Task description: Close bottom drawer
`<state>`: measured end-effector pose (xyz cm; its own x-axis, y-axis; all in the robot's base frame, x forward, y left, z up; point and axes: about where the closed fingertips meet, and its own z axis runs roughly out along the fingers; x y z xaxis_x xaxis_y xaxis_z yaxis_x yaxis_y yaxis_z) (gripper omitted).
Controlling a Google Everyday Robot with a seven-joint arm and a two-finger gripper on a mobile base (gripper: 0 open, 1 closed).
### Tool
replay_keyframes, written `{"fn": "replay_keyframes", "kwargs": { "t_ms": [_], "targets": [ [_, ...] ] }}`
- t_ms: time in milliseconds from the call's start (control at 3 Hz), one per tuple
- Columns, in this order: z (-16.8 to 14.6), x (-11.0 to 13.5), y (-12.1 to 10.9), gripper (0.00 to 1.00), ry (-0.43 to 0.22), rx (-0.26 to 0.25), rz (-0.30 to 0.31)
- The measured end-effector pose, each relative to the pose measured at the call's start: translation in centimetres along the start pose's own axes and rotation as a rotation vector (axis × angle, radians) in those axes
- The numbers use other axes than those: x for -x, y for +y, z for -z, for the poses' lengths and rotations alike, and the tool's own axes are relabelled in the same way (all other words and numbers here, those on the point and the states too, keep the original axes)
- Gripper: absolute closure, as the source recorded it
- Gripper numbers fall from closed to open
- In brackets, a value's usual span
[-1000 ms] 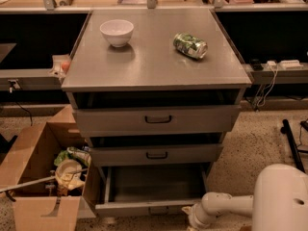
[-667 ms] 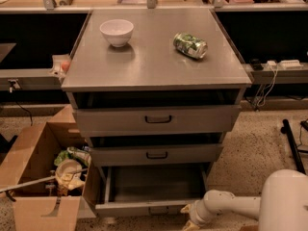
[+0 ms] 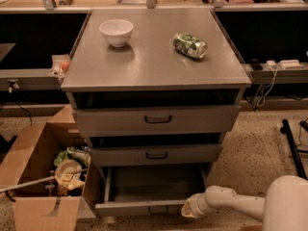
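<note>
Gripper sits at open bottom drawer front.

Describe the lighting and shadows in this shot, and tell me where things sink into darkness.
Camera view: warm, dim light from above. The cabinet top shows a sheen; the bowl and the can cast short shadows toward the camera. The gaps above the upper drawers go black, and the open bottom drawer is shaded inside. The pale gripper, at the drawer front's right end, catches light.
</note>
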<state>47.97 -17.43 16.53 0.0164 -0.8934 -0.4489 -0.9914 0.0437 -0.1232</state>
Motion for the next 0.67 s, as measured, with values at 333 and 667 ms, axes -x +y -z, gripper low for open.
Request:
{"fn": "replay_keyframes", "kwargs": {
  "t_ms": [333,667],
  "targets": [
    [-0.26,0.28,-0.42,1.00,-0.006,-0.014,0.000],
    [-0.26,0.28,-0.42,0.81,-0.006,-0.014,0.000]
  ]
}}
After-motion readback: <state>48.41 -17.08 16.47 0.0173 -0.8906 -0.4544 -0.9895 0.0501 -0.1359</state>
